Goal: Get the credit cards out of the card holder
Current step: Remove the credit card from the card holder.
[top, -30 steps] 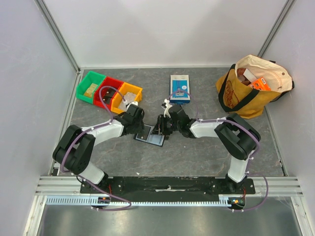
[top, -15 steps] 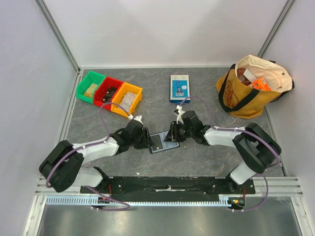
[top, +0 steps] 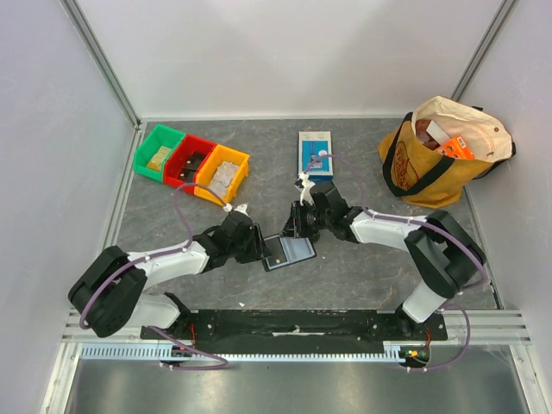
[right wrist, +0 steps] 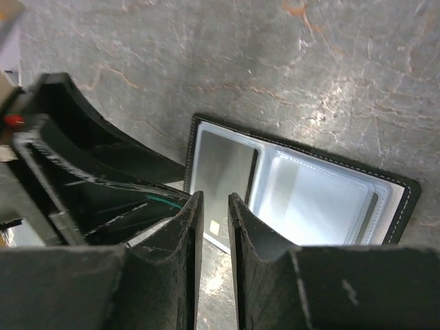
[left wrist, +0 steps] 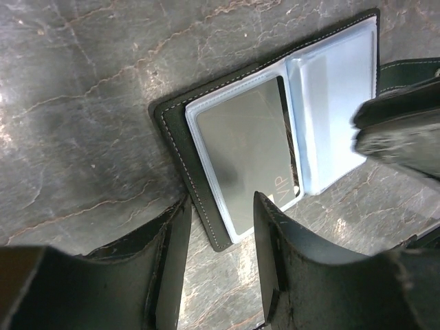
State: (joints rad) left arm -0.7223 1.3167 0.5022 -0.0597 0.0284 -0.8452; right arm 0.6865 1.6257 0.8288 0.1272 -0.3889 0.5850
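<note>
The card holder (top: 291,253) lies open and flat on the grey table between my two grippers. In the left wrist view its bluish-grey pockets (left wrist: 330,103) show, with a grey card marked VIP (left wrist: 244,151) in the left pocket. The same card (right wrist: 223,165) shows in the right wrist view, inside the holder (right wrist: 316,199). My left gripper (top: 261,247) is open, its fingers either side of the holder's near corner (left wrist: 220,230), gripping nothing. My right gripper (top: 297,228) hovers over the holder's far edge (right wrist: 213,206), jaws only narrowly apart and empty. No yellow-orange card shows.
A blue-and-white box (top: 315,155) stands behind the holder. Green (top: 158,153), red (top: 188,159) and orange (top: 222,171) bins sit at the back left. A yellow bag (top: 440,151) with boxes in it fills the back right. White walls enclose the table.
Over the last second both grippers moved the holder nearer and to the right. In the last half second the right gripper drew back toward the far side; the holder turned slightly.
</note>
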